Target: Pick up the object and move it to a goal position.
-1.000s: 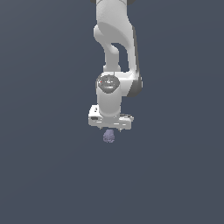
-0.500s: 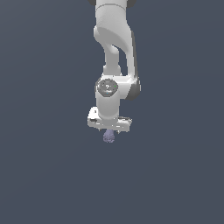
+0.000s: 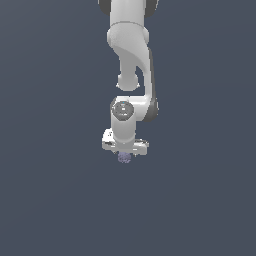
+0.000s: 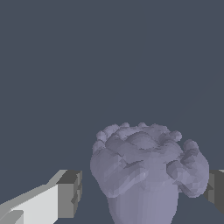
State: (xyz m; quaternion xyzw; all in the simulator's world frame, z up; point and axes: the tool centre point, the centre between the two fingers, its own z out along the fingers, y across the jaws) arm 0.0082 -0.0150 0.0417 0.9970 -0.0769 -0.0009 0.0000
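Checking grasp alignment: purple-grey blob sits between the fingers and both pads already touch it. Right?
Not quite. The blob does sit between the fingers, but the wrist view shows a clear gap on one side, so the gripper isn't closed on it yet.

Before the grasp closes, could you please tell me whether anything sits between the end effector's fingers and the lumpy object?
Nothing visible does. In the wrist view the pale purple-grey blob sits between the two fingers, with only bare grey floor around it. The end effector hangs directly over it.

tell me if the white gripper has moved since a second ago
Yes, slightly: the white gripper with the small lumpy purple-grey blob sits a little lower in the exterior view. No fixed landmark exists; this is judged against the frame.
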